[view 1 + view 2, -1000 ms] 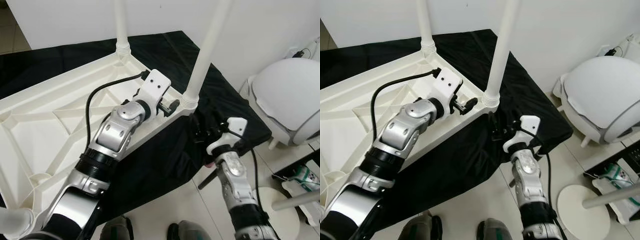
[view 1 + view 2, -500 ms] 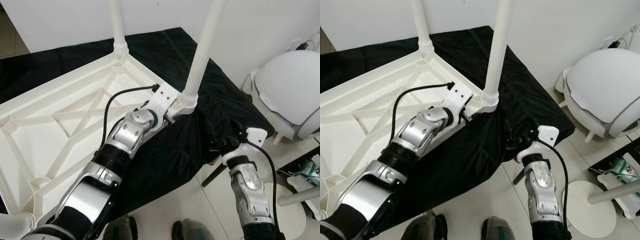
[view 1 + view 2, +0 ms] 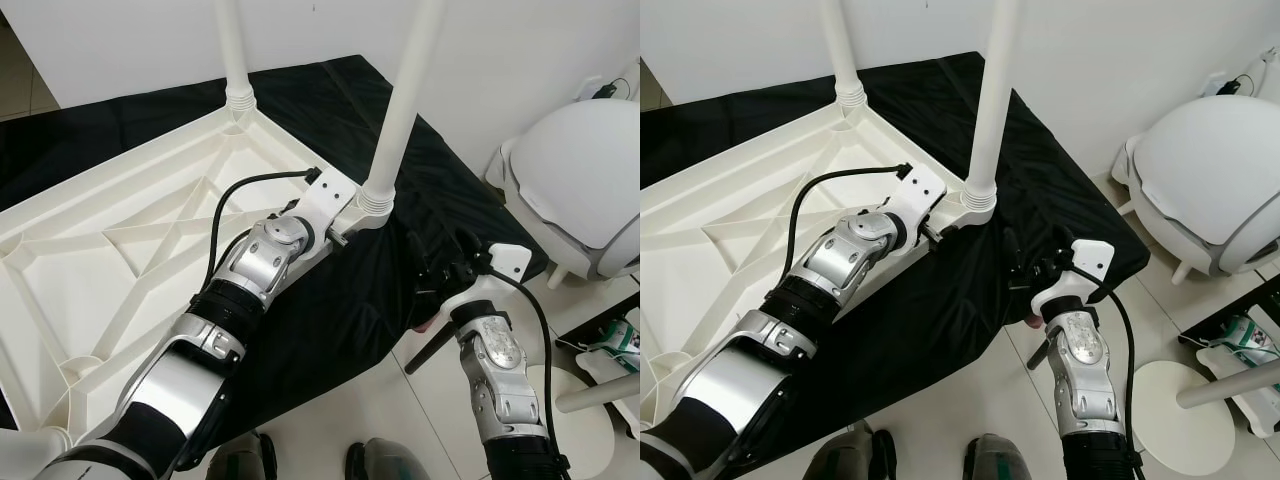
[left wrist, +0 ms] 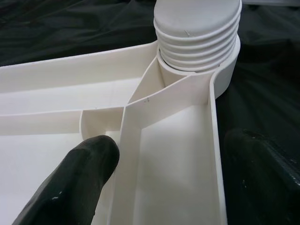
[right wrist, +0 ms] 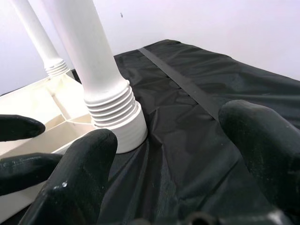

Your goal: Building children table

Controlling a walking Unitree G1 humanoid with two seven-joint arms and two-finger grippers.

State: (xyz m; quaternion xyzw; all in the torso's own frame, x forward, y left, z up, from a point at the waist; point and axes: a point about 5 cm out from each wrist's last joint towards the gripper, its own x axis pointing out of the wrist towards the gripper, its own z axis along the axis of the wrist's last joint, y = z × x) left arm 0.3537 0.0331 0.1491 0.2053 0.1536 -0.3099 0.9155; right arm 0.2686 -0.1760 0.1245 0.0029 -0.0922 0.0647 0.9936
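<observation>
Two claws are released: the left claw [image 4: 164,164] straddles the tabletop [image 3: 120,250] rim beside the upright leg [image 3: 400,110]; the right claw [image 5: 164,154] is farther.

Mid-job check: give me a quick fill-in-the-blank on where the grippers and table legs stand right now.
1. The white table lies ____ on the black cloth, legs pointing up.
2. The left gripper straddles the table's rim beside the nearer ____.
3. The right gripper hovers over the cloth with its fingers ____.
4. ____ legs are screwed into corner sockets.

Missing words: upside down; leg; open; Two
</observation>
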